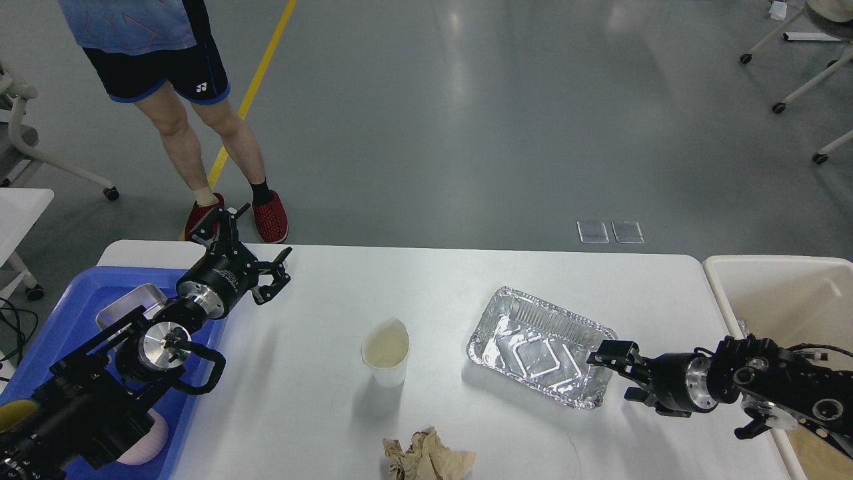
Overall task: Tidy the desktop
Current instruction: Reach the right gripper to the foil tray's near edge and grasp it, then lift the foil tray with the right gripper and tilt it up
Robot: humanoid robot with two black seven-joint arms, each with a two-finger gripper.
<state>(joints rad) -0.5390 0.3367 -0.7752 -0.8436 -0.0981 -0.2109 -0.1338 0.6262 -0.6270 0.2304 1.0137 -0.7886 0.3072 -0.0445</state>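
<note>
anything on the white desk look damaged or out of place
Yes. The white paper cup in the middle of the white desktop has a squashed, pointed rim. A crumpled brown paper wad lies at the near edge. The silver foil tray sits askew, empty.

My view is bright and evenly lit from overhead. Pale streaks of glare sit on the grey floor point(466, 100), and the foil tray point(541, 345) throws sharp glints. Soft, faint shadows lie on the desktop point(426, 280) beside the paper cup point(386, 351) and under my arms. Focus is crisp throughout.
</note>
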